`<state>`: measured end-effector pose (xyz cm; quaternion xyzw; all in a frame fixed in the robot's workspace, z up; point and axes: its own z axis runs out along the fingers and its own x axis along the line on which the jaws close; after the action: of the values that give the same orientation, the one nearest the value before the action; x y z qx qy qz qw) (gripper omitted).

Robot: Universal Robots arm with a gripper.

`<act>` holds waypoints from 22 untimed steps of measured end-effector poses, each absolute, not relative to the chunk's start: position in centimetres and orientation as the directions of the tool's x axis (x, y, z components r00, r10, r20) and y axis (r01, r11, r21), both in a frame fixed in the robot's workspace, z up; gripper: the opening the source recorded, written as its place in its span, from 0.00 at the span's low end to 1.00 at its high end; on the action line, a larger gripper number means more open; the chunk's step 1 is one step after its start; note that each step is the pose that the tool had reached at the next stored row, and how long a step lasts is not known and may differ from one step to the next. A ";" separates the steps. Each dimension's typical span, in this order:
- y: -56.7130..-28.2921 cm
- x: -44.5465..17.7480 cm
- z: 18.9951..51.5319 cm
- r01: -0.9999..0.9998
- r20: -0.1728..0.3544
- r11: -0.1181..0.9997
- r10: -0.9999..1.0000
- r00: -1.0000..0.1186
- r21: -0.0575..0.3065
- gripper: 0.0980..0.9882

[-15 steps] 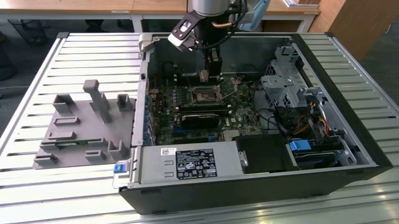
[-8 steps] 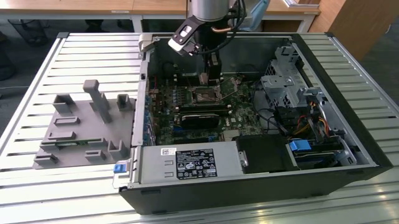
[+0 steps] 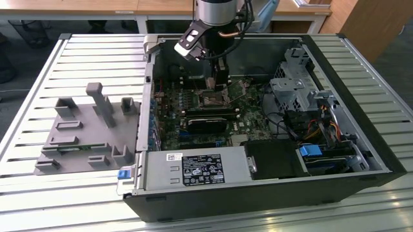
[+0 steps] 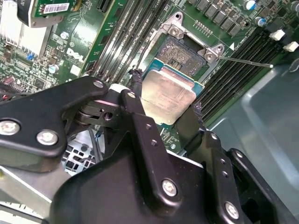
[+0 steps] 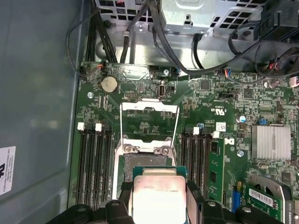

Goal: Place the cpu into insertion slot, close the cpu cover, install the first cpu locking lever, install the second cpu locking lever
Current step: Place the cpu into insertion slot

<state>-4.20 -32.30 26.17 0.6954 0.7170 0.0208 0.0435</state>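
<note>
My claw (image 4: 166, 92) was closed narrow on the cpu (image 4: 172, 100), with one black finger (image 4: 190, 122) on each of two opposite edges; the cpu was a flat square chip with a pale, dull metal face and a thin blue-green border. I held it low over the green motherboard (image 5: 210, 107), at one edge of the insertion slot (image 5: 145, 161), and it hid part of the slot; I could not tell whether it touched it. In the second wrist view the insertion slot (image 4: 183, 50) was a square with a dark, fine-grained centre and a silver metal rim, with round screws at two corners. The cpu cover (image 5: 149, 106), a thin silver frame with a large window, stood lifted open beyond the slot; a thin wire lever (image 4: 247, 60) lay out to one side. Long black memory slots (image 5: 93, 163) ran along both sides. In the exterior view my claw (image 3: 216, 72) hung inside the open computer case (image 3: 368, 154); the case lay on a slatted metal surface (image 3: 84, 53).
</note>
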 end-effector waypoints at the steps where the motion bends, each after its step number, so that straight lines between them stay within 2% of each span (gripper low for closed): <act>1: -32.3 -4.2 26.1 0.995 -0.033 0.032 0.999 -0.029 0.090 0.49; 22: -32.0 -4.3 23.2 0.995 -0.033 0.034 0.999 -0.031 0.090 0.49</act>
<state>-4.33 -32.01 23.23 0.6946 0.7178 0.0212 0.0431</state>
